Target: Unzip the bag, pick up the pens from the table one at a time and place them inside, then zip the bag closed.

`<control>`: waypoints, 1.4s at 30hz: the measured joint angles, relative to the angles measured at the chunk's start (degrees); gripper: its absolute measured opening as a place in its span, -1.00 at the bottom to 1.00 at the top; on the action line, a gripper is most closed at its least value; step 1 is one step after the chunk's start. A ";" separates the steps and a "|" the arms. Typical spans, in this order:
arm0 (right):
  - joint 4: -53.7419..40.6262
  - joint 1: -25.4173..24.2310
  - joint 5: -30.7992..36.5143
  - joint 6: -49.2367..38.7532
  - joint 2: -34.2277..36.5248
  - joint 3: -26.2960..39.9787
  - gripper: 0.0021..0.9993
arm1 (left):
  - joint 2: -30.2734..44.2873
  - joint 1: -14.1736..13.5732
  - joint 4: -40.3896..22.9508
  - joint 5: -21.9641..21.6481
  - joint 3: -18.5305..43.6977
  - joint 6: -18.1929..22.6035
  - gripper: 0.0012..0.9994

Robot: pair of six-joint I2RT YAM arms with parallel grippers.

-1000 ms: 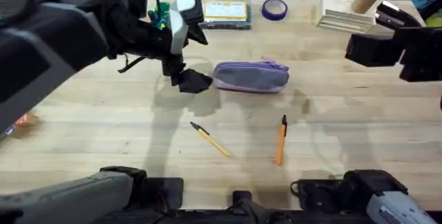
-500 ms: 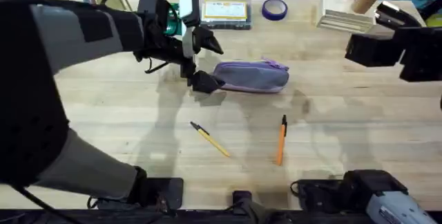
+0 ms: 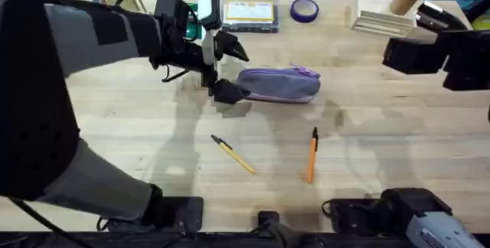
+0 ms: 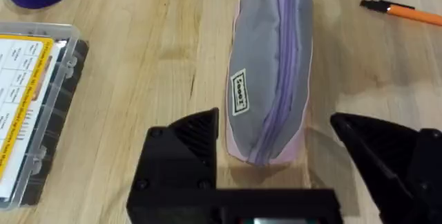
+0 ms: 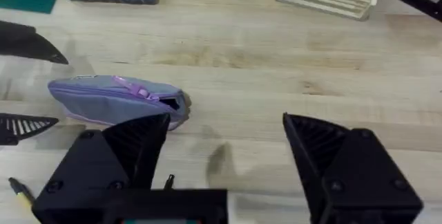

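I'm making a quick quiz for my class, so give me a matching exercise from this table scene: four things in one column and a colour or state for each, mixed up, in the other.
Column one:
1. the bag
2. the tape roll
3. the pen nearer the right arm's base
4. the left hand

Column two:
A. open, fingers on either side of the bag's end
B. orange with a black end
C. lilac and grey, zipped shut
D. purple ring near the table's far edge

Pairs: 1-C, 2-D, 3-B, 4-A
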 joint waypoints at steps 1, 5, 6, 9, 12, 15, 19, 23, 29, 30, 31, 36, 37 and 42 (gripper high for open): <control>0.00 0.00 0.00 0.00 0.00 0.00 1.00 | 0.00 0.00 0.00 0.00 0.00 0.00 0.99; 0.00 0.00 0.00 0.00 0.00 0.00 1.00 | 0.00 0.00 0.00 0.00 0.00 0.00 0.99; 0.00 0.00 0.00 0.00 0.00 0.00 1.00 | 0.00 0.00 0.00 0.00 0.00 0.00 0.99; 0.00 0.00 0.00 0.00 0.00 0.00 1.00 | 0.00 0.00 0.00 0.00 0.00 0.00 0.99; 0.00 0.00 0.00 0.00 0.00 0.00 1.00 | 0.00 0.00 0.00 0.02 0.00 0.04 0.88; 0.00 0.00 0.00 0.00 0.00 0.00 1.00 | 0.00 0.00 0.02 0.04 0.00 0.15 0.52; 0.00 0.00 0.00 0.00 0.00 0.00 1.00 | 0.00 0.00 0.02 0.04 0.00 0.29 0.01; 0.00 0.00 0.00 0.00 0.00 0.00 1.00 | 0.00 0.00 0.13 -0.01 0.02 0.32 -0.77; 0.00 0.00 0.00 0.00 0.00 0.00 1.00 | 0.15 -0.26 0.20 -0.02 0.02 0.39 -0.91; 0.00 0.00 0.00 0.00 0.00 0.00 1.00 | 0.14 -0.26 0.20 -0.02 0.02 0.39 -0.91; 0.00 0.00 0.00 0.02 0.00 0.00 1.00 | 0.15 -0.26 0.22 -0.02 0.02 0.39 -0.91; 0.37 0.00 -2.08 0.32 0.02 0.00 0.99 | 0.15 -0.26 0.20 -0.02 0.02 0.39 -0.91; 0.92 0.00 -3.25 0.41 0.21 0.00 1.00 | 0.15 -0.26 0.20 -0.02 0.02 0.39 -0.91; 6.14 0.00 -11.97 0.68 3.32 0.07 1.00 | 0.15 -0.26 0.20 -0.02 0.02 0.39 -0.91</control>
